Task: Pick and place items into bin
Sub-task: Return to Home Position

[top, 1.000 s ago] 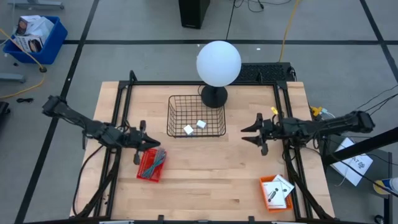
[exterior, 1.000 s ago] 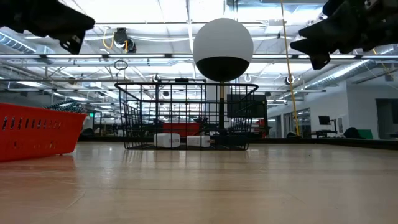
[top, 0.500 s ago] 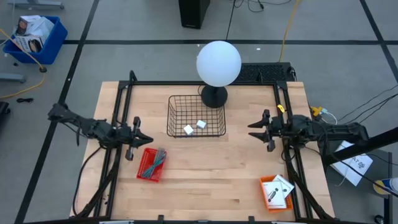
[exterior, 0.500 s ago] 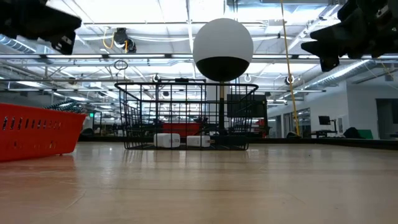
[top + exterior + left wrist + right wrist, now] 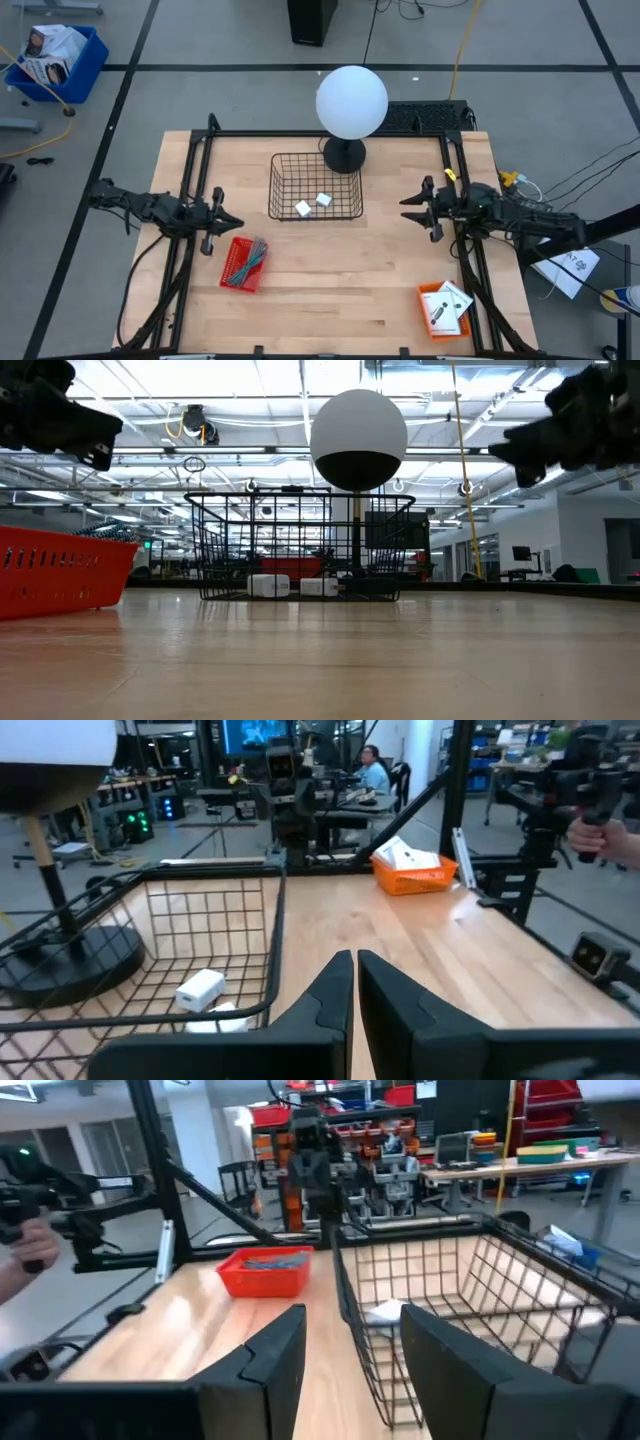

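The bin, a black wire basket (image 5: 317,187), stands at the table's far middle with two small white blocks (image 5: 303,209) (image 5: 323,200) on its floor. A red tray (image 5: 243,263) at the near left holds thin teal and grey tools. An orange tray (image 5: 445,308) at the near right holds white cards with black marks. My left gripper (image 5: 232,224) hovers by the left frame rail, just beyond the red tray, pointing level at the basket, shut and empty (image 5: 355,985). My right gripper (image 5: 405,211) hovers by the right rail, level, open, with nothing between its fingers (image 5: 350,1340).
A white globe lamp (image 5: 351,102) on a black foot stands right behind the basket. Black frame rails (image 5: 192,200) (image 5: 462,210) run along both table sides. Bare wood lies between the trays. A person's hand (image 5: 600,830) holding a device shows beyond the table.
Both arms have drawn back from the table's middle. My left gripper has gone toward the left edge, off the red tray's far end, and sunk a little. My right gripper has gone toward the right edge. Neither has changed its opening.
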Controlling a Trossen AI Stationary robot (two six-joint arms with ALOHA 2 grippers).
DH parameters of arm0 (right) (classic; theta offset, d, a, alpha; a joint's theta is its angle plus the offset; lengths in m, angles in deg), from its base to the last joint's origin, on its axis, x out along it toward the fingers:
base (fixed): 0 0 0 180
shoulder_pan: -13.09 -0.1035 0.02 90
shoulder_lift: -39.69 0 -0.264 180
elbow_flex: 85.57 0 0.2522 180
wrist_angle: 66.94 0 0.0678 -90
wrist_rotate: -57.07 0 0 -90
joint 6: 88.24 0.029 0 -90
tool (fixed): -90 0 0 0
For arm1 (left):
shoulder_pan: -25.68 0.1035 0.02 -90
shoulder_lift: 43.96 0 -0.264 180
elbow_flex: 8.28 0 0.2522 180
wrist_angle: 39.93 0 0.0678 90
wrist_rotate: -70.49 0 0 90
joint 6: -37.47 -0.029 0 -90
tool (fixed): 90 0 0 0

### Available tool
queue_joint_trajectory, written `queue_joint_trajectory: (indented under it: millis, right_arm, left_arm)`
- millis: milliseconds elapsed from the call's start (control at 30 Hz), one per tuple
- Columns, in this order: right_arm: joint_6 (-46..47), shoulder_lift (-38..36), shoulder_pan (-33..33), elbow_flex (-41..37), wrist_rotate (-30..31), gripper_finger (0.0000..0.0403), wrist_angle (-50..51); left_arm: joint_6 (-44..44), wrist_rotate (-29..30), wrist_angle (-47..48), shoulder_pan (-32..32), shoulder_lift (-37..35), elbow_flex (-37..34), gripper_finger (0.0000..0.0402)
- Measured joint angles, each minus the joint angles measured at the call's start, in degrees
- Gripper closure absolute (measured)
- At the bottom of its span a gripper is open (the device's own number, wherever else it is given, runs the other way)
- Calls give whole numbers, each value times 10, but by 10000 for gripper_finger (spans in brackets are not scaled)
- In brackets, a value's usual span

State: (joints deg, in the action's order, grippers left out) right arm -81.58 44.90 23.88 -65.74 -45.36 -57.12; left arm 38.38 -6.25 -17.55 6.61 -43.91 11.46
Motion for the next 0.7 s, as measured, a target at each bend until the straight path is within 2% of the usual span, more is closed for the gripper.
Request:
queue_joint_trajectory:
  millis: [100, 267, 700]
  right_arm:
    - [1, 1, 16, -47, -18, 248, -39]
    - [1, 0, 36, -49, -44, 248, -24]
    - [-3, 0, 38, -51, -27, 248, -16]
  left_arm:
    - [-2, 5, 14, 2, 1, 0, 378]
    - [-2, 2, 31, 2, 1, 0, 378]
    - [23, 9, 32, 2, 8, 0, 378]
